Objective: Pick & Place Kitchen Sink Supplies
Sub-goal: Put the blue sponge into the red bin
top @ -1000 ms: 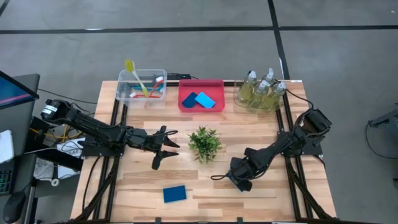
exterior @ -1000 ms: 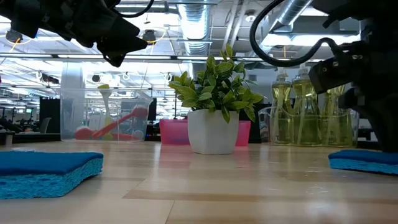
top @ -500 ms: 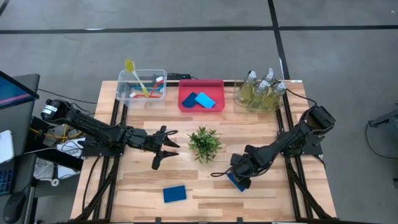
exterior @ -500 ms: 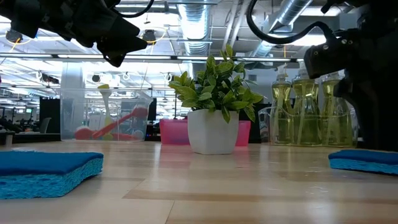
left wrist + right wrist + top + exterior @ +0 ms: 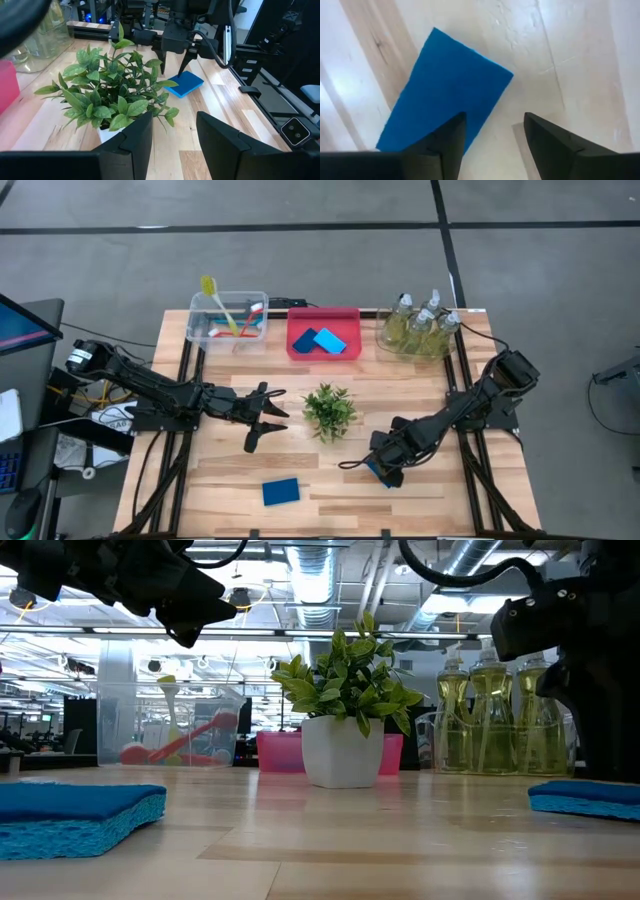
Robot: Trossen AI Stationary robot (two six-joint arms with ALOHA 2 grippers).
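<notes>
i see a blue sponge [image 5: 445, 87] lying flat on the table [image 5: 340, 490], right of the plant [image 5: 329, 411]; my right gripper [image 5: 384, 463] hangs just above it with its jaws released, fingers [image 5: 555, 150] apart and pointing down over the sponge's edge, holding nothing; a second sponge [image 5: 281, 492] lies near the front edge, well apart from both arms; two more sponges [image 5: 319, 340] sit in the pink bin [image 5: 324, 332] at the back; brushes [image 5: 228, 313] stand tilted in the clear bin [image 5: 228, 319] on the back left; pump bottles [image 5: 420, 326] cluster at the back right; my left gripper [image 5: 268, 416] waits left of the plant, above the table, jaws parted and empty
</notes>
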